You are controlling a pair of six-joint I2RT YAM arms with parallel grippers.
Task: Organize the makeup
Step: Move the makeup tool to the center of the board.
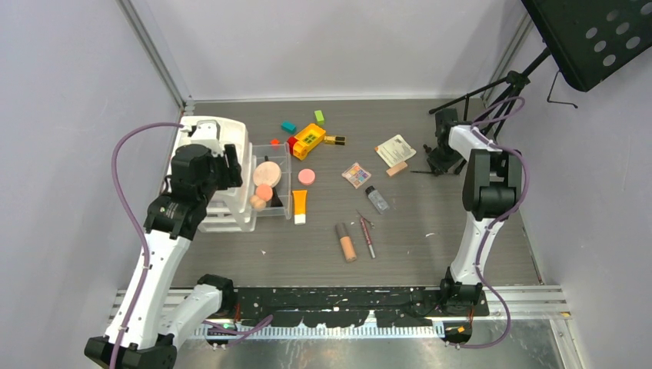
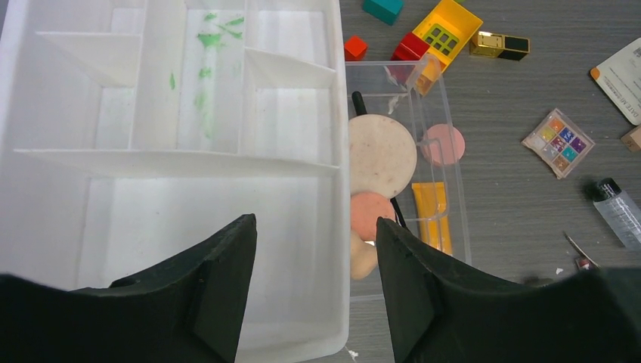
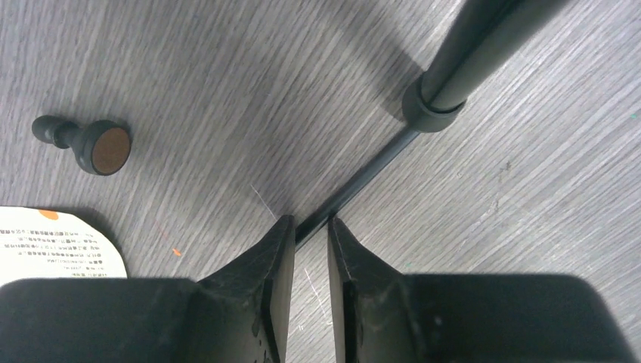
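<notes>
the left end effector [image 2: 316, 227] hangs open over the white divided organiser [image 2: 174, 162] at the nine o'clock side of the worktop [image 1: 430, 246], with nothing between its fingers. just at the organiser's three o'clock a clear drawer [image 2: 378, 79] holds a big speckled beige compact [image 2: 382, 155] and a peach compact [image 2: 370, 213]. just beside the drawer, at its three o'clock, a pink compact [image 1: 307, 176] and an orange tube with white cap [image 1: 299, 206] lie on the bare worktop. nearer the middle sit an eyeshadow palette [image 1: 356, 174], a beige tube [image 1: 347, 243] and a red pencil [image 1: 367, 237]. over at two o'clock the right end effector [image 3: 310, 223] is low at the worktop by a stand leg [image 3: 469, 45]. its fingers are nearly together with a thin black rod [image 3: 363, 178] in the gap, and i cannot tell whether they pinch it.
</notes>
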